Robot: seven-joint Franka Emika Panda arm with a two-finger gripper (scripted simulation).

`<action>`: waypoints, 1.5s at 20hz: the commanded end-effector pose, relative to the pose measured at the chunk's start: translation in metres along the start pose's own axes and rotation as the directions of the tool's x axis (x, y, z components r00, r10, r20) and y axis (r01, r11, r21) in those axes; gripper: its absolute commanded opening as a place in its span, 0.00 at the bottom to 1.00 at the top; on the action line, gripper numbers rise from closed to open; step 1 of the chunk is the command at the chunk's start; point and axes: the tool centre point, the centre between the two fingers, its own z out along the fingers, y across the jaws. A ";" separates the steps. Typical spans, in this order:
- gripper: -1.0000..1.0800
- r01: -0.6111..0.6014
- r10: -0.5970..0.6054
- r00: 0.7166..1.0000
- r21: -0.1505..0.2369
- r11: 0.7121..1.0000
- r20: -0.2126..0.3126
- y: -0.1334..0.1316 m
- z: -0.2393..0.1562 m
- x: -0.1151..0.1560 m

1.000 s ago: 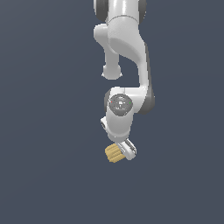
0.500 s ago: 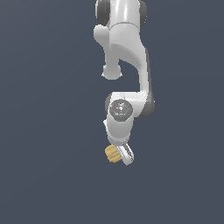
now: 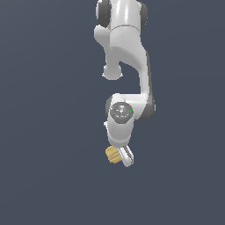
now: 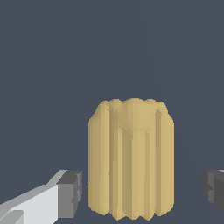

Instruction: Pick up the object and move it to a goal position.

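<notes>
The object (image 3: 113,154) is a small tan-yellow ridged piece on the dark grey floor, below the arm's hand in the exterior view. In the wrist view the object (image 4: 131,162) stands between my two fingers, with a small gap to one dark pad (image 4: 70,192) and a wider gap to the other pad (image 4: 213,188). My gripper (image 3: 119,157) is open around the object and does not touch it. No finger shows clearly in the exterior view; the white part on the object's right side is the hand's body.
The white arm (image 3: 127,52) hangs down from the top of the exterior view over the plain dark grey floor (image 3: 44,132). No other objects or goal marker show in either view.
The hand has swung slightly toward the exterior view's left and come down around the object. The object has stayed where it was.
</notes>
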 end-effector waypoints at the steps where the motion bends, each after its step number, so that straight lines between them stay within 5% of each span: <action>1: 0.96 -0.001 0.001 1.000 -0.001 1.000 0.001 0.001 0.009 0.000; 13: 0.96 -0.004 0.004 1.000 -0.001 1.000 0.000 0.000 0.045 0.000; 14: 0.00 -0.004 0.004 1.000 -0.001 1.000 0.000 0.000 0.045 0.000; 30: 0.00 -0.009 0.009 1.000 0.009 1.000 -0.006 0.002 0.027 0.009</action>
